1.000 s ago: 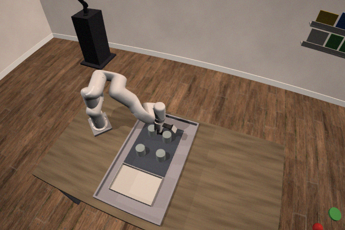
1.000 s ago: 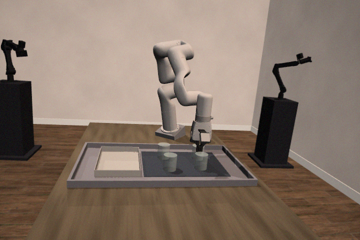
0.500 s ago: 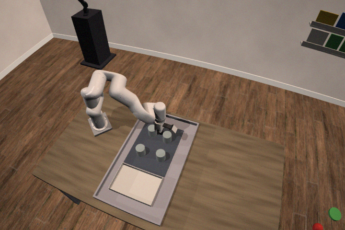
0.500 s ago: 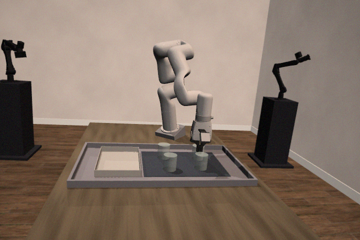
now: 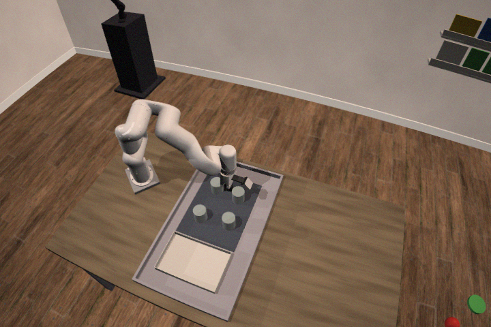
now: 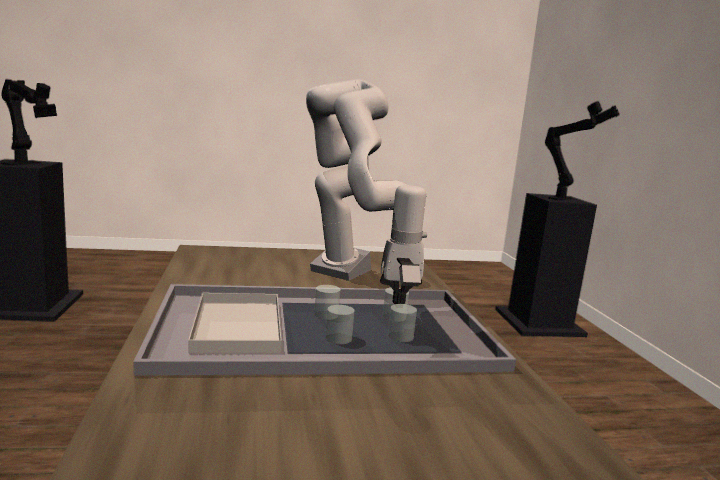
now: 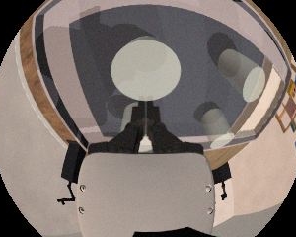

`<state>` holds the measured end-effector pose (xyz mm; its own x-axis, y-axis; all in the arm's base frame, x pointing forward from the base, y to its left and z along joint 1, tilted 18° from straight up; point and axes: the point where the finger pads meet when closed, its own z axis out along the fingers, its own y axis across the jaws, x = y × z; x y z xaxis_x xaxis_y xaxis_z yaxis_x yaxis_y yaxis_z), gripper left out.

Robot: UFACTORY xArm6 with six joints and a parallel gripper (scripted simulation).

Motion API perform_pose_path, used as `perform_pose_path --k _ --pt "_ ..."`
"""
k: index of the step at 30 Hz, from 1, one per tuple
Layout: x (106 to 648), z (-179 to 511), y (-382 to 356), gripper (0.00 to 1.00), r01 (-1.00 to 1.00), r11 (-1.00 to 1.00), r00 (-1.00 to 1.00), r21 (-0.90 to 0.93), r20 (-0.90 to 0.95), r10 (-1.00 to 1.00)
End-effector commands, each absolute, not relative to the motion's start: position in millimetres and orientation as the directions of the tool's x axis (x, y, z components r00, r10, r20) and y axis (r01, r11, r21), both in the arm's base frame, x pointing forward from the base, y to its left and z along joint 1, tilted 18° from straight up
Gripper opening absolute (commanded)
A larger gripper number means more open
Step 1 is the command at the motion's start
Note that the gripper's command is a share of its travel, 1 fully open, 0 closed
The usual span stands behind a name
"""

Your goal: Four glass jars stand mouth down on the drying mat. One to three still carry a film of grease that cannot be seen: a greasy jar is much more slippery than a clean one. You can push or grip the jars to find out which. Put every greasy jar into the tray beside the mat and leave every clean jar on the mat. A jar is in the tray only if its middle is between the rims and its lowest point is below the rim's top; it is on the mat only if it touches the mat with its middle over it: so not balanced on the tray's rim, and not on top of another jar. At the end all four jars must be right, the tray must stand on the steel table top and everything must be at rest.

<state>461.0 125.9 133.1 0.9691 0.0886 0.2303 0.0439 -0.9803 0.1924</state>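
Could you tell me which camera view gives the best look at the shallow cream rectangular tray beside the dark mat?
The top view: the shallow cream rectangular tray shows whole, with all four rims and no jar inside. The exterior view shows the tray at a low angle, its floor foreshortened. The wrist view shows only part of it.

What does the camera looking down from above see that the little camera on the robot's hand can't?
Only the top view shows the whole cream tray and the red and green discs on the floor. Only the wrist view shows the shut, empty gripper pointing at one jar from close behind. Both show the dark mat and jars standing on it.
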Motion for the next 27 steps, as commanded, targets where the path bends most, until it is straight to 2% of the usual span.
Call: perform_pose_path --k 1,27 --pt "462.5 135.3 126.7 0.00 0.044 -0.981 0.968 0.191 0.234 0.089" --pt "456.2 132.5 125.9 0.00 0.044 -0.981 0.968 0.191 0.234 0.089"
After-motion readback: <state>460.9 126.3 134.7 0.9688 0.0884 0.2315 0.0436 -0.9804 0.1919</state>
